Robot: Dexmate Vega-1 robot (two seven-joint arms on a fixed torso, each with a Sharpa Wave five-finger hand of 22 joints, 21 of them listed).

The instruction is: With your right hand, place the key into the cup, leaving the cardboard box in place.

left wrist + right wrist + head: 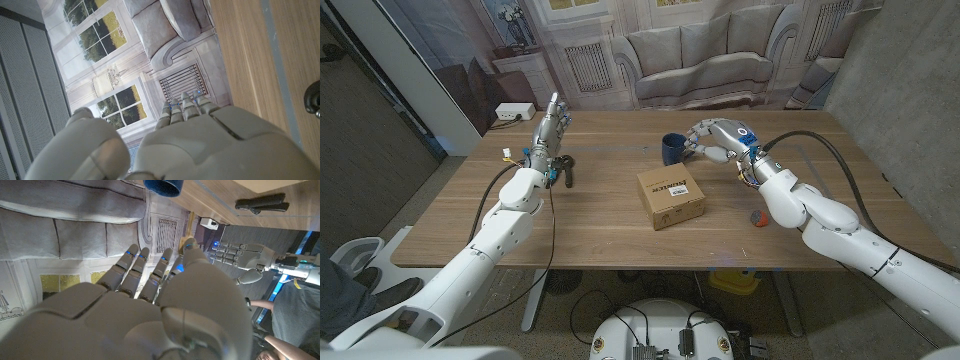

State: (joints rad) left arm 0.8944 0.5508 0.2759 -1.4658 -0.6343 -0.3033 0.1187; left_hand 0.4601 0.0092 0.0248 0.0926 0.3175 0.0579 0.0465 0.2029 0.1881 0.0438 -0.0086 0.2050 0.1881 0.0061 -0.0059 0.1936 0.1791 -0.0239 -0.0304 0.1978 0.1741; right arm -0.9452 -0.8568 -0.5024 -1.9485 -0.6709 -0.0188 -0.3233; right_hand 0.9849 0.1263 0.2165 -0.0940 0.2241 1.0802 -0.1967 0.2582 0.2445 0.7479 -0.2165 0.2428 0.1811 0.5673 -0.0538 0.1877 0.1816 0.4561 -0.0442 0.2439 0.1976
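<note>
Nearest us, the right hand (150,310) shows its back in its own wrist view, fingers reaching out with the thumb drawn in beside them. At their tips sits a small brass-coloured piece that we take for the key (188,242), pinched there. It is too small to be sure of, and in the head view we cannot make it out.

From the head, this hand hovers above the table (600,230), just beside the dark blue cup (671,149) on its right and a little higher than the rim. We judge the carry to be nearly done and the drop not yet made.

Next, the fingertips need to come over the cup's mouth, then ease apart so the key falls inside without nudging the cup.

Nearer the robot stands the cardboard box (670,197), apart from the hand and out of its path; we would keep the forearm high to leave it so.

Further out, a small red object (757,215) lies by the right forearm. A black tool-like thing (566,172) lies by the left arm, whose left hand (553,125) stands upright, fingers straight, holding nothing.
</note>
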